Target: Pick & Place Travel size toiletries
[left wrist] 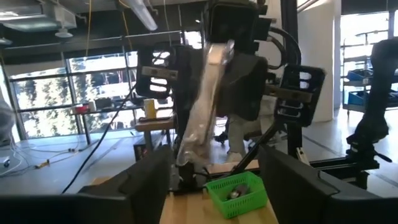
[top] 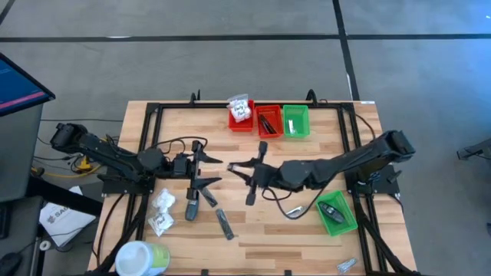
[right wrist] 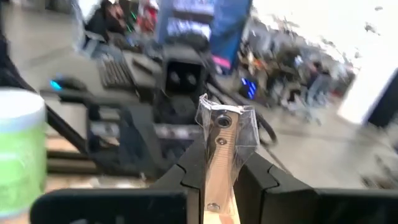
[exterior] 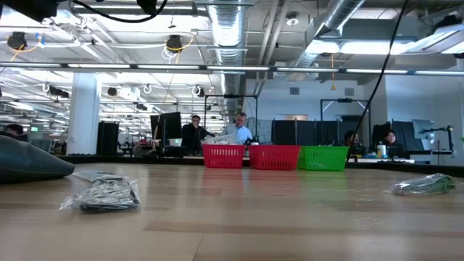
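Mid-surface handover: the right end effector [right wrist: 219,177] pinches a clear packet [right wrist: 225,134]; the left end effector [top: 201,163] stands wide, facing it. Left should back away fully before right swings toward the bins [top: 268,120].

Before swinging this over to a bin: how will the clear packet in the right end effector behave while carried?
Probably stiff: in the left wrist view the clear packet sticks out long and straight from the right end effector. Likely light, as it looks like thin film round a slim item. It may slip, since the glossy wrap is pinched only near one end.
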